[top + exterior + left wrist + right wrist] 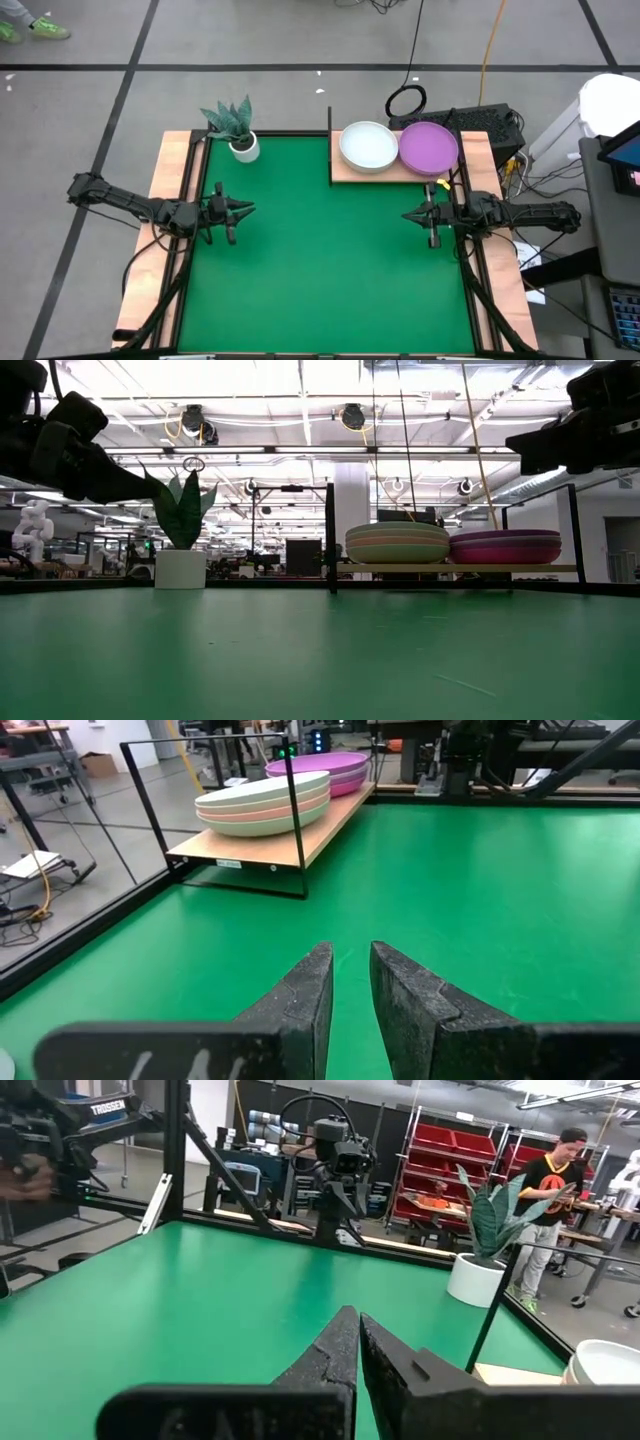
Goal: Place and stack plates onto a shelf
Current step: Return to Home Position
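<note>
Resting on the shelf [341, 174], two plate stacks [368, 146] [429, 147]; left hand [248, 209] slightly spread, right hand [408, 216] pressed together.

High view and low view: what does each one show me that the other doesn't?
Only the high view shows both whole arms, with the left gripper and right gripper empty above the green mat. Of the two, only the low view shows layered rims: several plates in the pale stack and the purple stack. Both show the shelf and the plant pot.

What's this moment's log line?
plates: two stacks on shelf, whitish and purple tops | left gripper: empty, slightly open, above mat | right gripper: empty, shut, near shelf
</note>
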### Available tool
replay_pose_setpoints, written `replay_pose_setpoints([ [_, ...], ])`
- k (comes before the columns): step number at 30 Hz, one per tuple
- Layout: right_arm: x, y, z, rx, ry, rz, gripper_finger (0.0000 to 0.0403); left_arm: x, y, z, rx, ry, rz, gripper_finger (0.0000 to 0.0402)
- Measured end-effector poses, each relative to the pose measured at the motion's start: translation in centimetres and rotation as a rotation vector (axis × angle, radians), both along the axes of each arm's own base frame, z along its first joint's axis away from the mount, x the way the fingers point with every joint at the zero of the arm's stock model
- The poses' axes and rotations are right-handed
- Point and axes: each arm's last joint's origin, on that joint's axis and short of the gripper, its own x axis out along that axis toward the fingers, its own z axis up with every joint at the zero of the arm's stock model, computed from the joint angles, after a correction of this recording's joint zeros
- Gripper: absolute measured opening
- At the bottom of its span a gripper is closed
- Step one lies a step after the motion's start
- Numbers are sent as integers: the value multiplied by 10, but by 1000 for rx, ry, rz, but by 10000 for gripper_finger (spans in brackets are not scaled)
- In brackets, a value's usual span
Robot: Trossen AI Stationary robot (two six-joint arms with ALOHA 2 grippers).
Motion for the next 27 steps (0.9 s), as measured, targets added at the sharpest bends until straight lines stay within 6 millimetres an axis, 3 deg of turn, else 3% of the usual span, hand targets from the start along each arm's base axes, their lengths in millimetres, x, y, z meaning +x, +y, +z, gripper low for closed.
replay_pose_setpoints([
  [16, 0, 0, 1, 0, -15, -2, 0, 0, -1, 2, 13, -10, -39, 76],
  [27, 0, 0, 2, 50, -16, -2, 0, -9, 0, 16, 36, -158, -109, 76],
])
